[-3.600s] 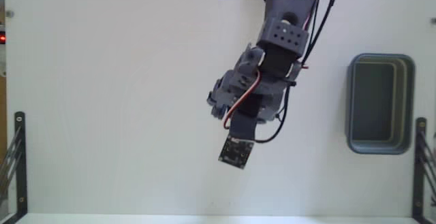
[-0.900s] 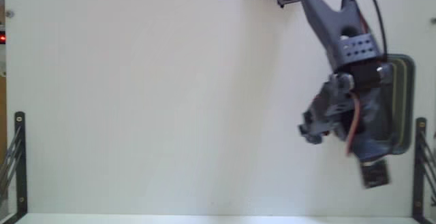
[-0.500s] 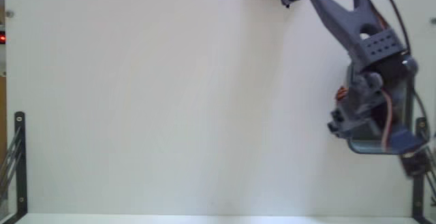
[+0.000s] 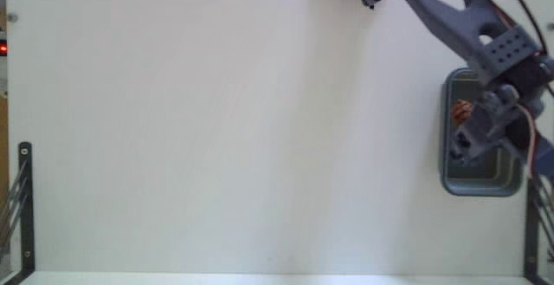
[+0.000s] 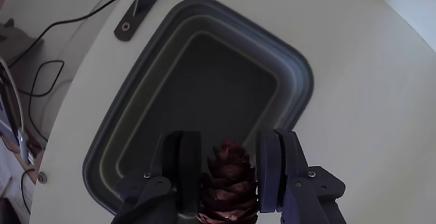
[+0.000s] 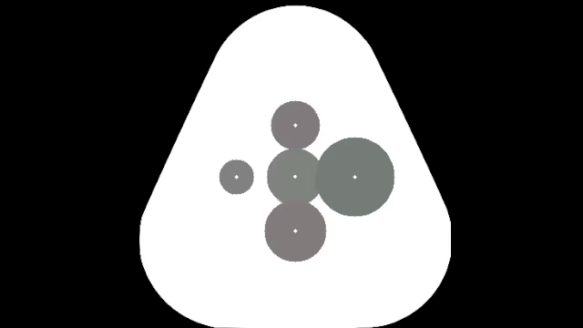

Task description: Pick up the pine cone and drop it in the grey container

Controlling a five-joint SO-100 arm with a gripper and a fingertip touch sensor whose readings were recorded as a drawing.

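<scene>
The white table (image 4: 216, 129) fills nearly the whole fixed view, bare across its middle and left. At its lower left and lower right edges stand 2 black metal brackets (image 4: 19, 203), each a thin upright strip with screw holes; the wrist view shows 1 of them as a black strip with a hole just beyond the tub's far corner (image 5: 139, 3).

The arm (image 4: 459, 21) comes in from the top right of the fixed view, a grey-blue structure with red and black wires, and reaches down over the right side of the table.

The grey container (image 4: 485, 184) sits at the right edge of the fixed view, its long side running up and down the picture, with the arm's wrist covering much of its upper part. In the wrist view the grey container (image 5: 122, 108) lies directly under the camera, its thick rounded rim and darker floor plain to see.

The gripper (image 5: 230, 157) hangs above the tub's interior, its 2 dark fingers (image 5: 182, 159) clamped on either side of the pine cone (image 5: 228, 183). The cone is reddish-brown, scales overlapping, tip pointing away from the camera, held in the air over the tub floor rather than resting on it. In the fixed view a small orange-brown spot (image 4: 461, 109) near the tub's upper left rim is probably the same cone, though it is too small to be sure.
</scene>
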